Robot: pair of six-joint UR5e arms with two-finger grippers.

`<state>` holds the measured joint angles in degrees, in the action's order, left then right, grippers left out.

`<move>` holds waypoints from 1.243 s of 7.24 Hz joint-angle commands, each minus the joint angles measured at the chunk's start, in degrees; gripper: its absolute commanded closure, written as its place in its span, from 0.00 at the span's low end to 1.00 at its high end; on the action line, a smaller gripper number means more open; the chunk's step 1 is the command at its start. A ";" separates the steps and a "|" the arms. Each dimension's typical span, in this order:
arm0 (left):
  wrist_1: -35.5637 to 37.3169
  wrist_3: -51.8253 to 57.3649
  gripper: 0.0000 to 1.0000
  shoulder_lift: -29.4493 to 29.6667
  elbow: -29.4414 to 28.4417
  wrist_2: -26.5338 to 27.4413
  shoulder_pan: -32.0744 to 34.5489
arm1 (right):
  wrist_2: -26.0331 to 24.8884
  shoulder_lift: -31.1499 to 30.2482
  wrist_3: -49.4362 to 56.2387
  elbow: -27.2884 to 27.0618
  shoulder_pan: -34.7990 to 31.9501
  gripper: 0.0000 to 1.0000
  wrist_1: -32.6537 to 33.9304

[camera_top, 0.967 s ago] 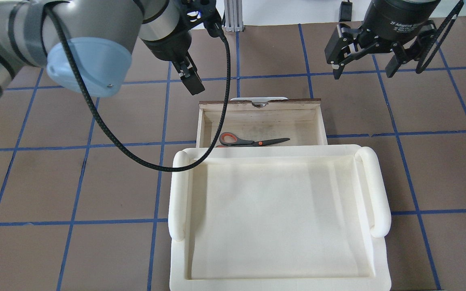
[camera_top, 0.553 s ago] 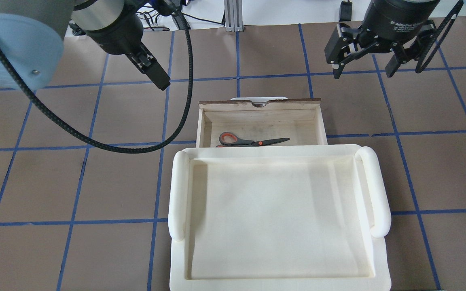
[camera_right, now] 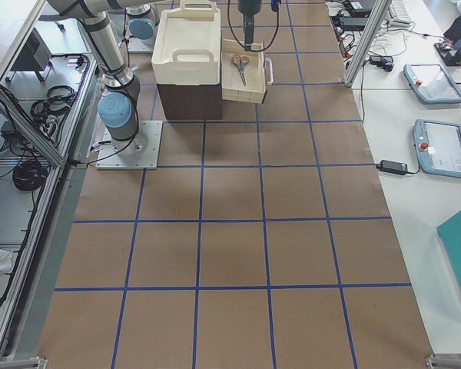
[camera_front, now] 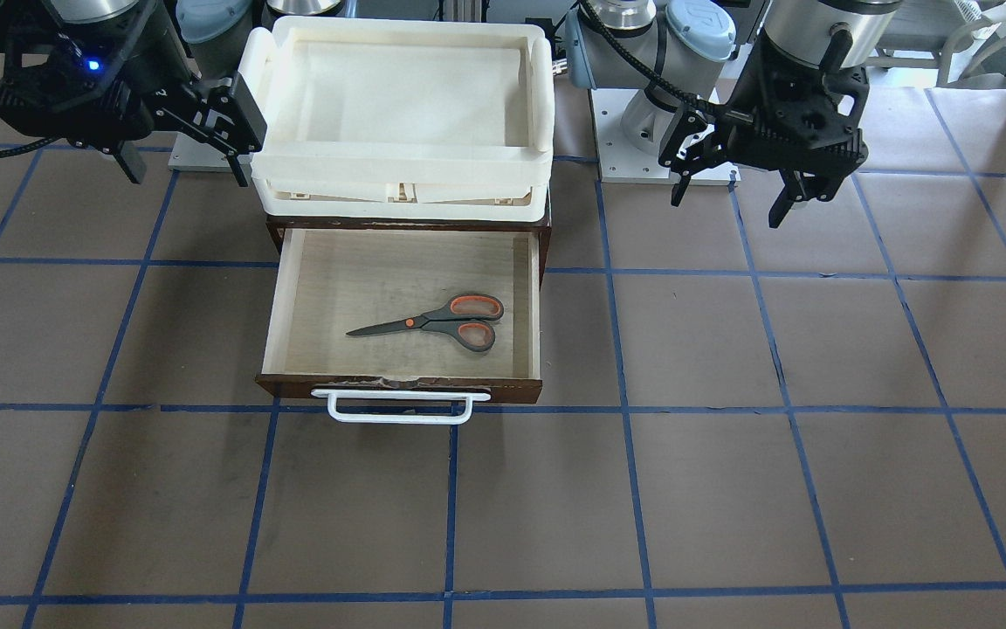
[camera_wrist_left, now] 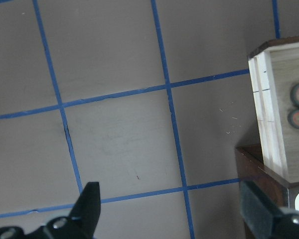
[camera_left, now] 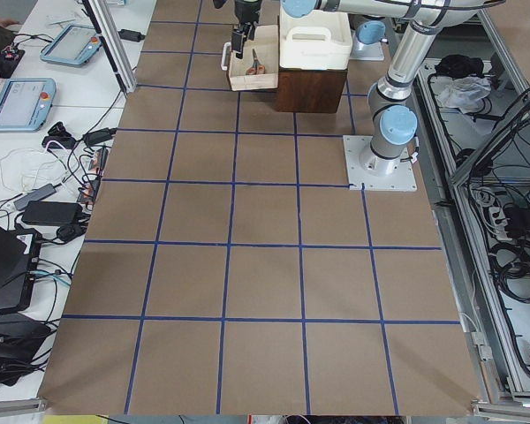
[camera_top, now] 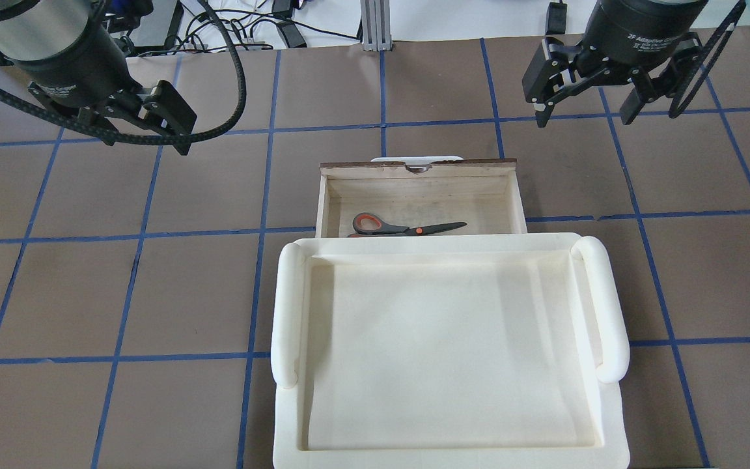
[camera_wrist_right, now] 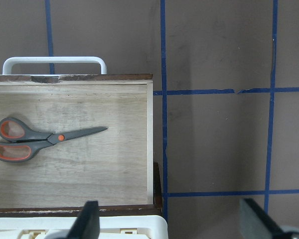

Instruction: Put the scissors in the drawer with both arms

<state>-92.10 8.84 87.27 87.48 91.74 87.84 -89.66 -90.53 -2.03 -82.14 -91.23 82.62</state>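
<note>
Left tool (camera_front: pixel 727 208) and right tool (camera_front: pixel 187 172) spread, empty, wide of drawer (camera_front: pixel 274 316); scissors (camera_front: pixel 442 321) seemingly mid-floor.

Overhead, the tray (camera_top: pixel 440 242) hides one handle of the scissors (camera_top: pixel 407 228) and part of the drawer (camera_top: pixel 417 172).

Grey-orange scissors (camera_front: pixel 426 321) flat, blades seemingly closed, inside pulled-out drawer (camera_front: pixel 337 279).

Left pincer (camera_front: pixel 727 203) and right pincer (camera_top: pixel 583 116) both point downward, well apart, jaws spread wide.
</note>
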 commanded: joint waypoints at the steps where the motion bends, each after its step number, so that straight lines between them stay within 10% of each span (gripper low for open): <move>1: -0.45 -9.08 0.00 -0.26 0.15 0.90 -0.21 | -0.08 0.00 0.01 -0.04 0.00 0.00 0.00; 9: 2.80 -6.90 0.00 -1.31 2.35 -3.94 -0.38 | -0.08 0.00 0.01 -0.04 0.00 0.00 0.00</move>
<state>-89.85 1.72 86.04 89.76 88.22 87.41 -89.71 -90.46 -2.02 -82.16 -91.23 82.62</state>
